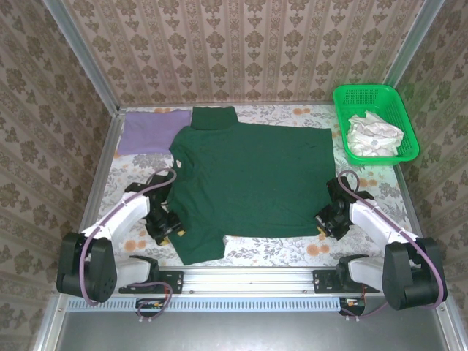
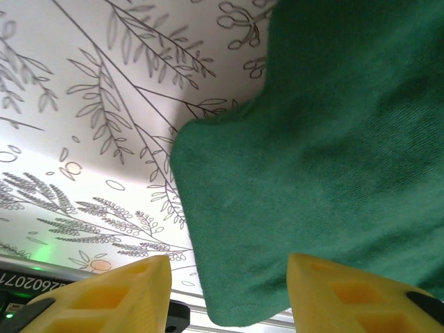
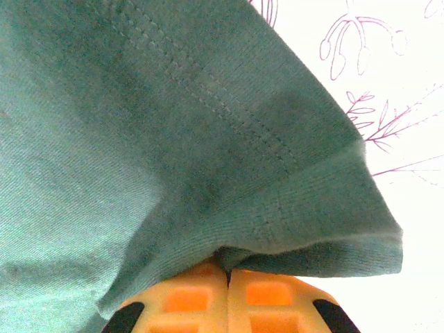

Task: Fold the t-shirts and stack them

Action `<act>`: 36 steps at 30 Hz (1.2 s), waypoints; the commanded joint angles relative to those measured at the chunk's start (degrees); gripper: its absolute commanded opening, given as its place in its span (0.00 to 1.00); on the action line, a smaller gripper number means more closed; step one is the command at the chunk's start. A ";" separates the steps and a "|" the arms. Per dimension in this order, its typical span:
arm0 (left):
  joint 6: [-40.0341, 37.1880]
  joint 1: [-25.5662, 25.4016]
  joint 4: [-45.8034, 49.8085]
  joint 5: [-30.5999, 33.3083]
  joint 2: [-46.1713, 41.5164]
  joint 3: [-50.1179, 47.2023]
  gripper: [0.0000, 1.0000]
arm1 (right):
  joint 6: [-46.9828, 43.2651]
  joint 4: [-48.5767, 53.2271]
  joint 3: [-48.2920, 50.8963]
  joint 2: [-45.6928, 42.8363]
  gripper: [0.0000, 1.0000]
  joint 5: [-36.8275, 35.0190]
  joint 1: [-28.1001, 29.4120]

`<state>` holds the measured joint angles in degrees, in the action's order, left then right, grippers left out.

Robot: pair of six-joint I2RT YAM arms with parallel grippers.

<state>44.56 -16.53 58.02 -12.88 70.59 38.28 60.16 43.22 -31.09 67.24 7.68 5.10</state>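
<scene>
— Floral tablecloth (image 1: 292,248) nearest us, along the rail. What do we log for the arms?

— Right gripper (image 3: 229,272): clenched on the near hem corner of the dark green t-shirt (image 1: 256,175), cloth bunched into the line where its fingers meet. Left gripper (image 2: 227,265): fingers spread, nothing held. The near sleeve's end lies between them; we cannot tell whether it touches either finger.

— Shirt position?

— Mid-table, spread flat, lying sideways: neck toward the left, hem toward the right, one sleeve near, one far.

— Beyond it?

— Lilac t-shirt (image 1: 150,131) at the far left, flat, its edge meeting the green one's far shoulder. Bright green basket (image 1: 340,110) at the far right, white cloth (image 1: 374,135) inside, apart from the shirt. Patterned wallpaper (image 1: 241,44) behind.

— Step in hand?

— We judge it the set-up for the green shirt's first fold; no fold made, nothing stacked.

— Next move?

— Left must close on the sleeve or shoulder, we think, so both near corners lift together. One-sided lifting would likely drag and skew the cloth.
</scene>
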 commanded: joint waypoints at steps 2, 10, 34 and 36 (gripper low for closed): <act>2.10 -0.69 -2.77 -2.92 1.85 -3.17 0.45 | -0.62 -0.23 -0.82 0.16 0.06 -0.40 0.04; 2.99 -0.78 -2.63 -0.76 1.66 -4.09 0.46 | -0.57 -0.51 -0.74 0.08 0.06 0.05 -0.01; 1.48 -0.69 1.53 2.69 1.17 2.95 0.00 | -0.79 1.78 -3.44 -0.26 0.00 -1.04 -0.01; 0.81 -0.19 3.74 2.24 1.04 6.04 0.00 | -1.33 3.31 -5.47 -0.28 0.00 -1.67 -0.01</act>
<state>47.42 -16.93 56.75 -11.90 73.19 39.94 59.94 43.51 -33.21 67.24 7.68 5.10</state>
